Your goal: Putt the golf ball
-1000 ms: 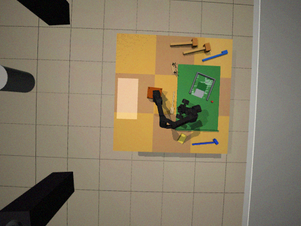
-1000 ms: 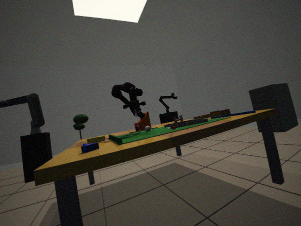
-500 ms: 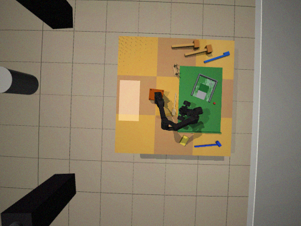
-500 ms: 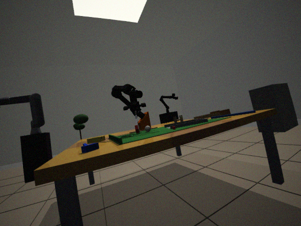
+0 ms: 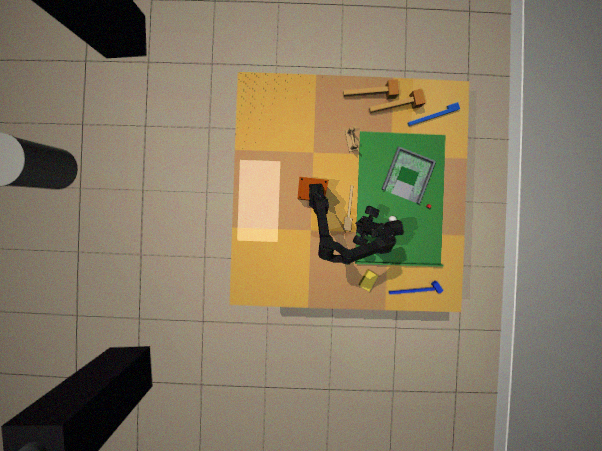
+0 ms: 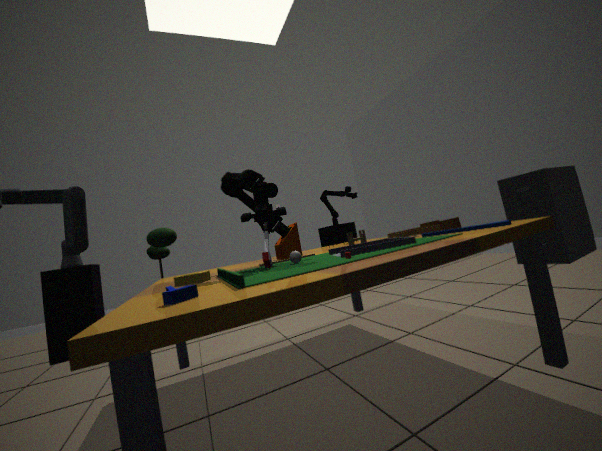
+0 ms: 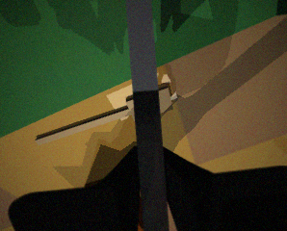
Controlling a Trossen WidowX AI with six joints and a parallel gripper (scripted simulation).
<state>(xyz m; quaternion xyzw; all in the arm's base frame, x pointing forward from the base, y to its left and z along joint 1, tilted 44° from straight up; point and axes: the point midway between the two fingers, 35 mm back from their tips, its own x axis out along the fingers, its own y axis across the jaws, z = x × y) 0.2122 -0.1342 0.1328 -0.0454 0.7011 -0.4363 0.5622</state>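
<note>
My gripper (image 6: 266, 226) (image 7: 146, 150) is shut on the red putter's shaft (image 6: 266, 241) (image 7: 143, 53). The shaft hangs nearly upright, its red head (image 6: 266, 259) low at the green mat. The arm hides the head in the overhead view. The white golf ball (image 5: 392, 218) (image 6: 294, 256) rests on the mat (image 5: 371, 159), close beside the head in the exterior view; the exact gap is unclear. The grey ramp (image 5: 403, 190) leads to the raised green (image 5: 408, 174), inside a grey-walled frame (image 5: 427, 182). The ball is outside the frame, on the ramp's side.
A small red object (image 5: 428, 206) (image 6: 347, 255) lies near the frame's corner. A pale club (image 5: 350, 202) (image 7: 87, 124) lies along the mat's edge. A yellow block (image 5: 368, 280), a blue mallet (image 5: 414, 290), a blue club (image 5: 432, 115) and two wooden mallets (image 5: 366, 91) (image 5: 394, 105) lie around the mat.
</note>
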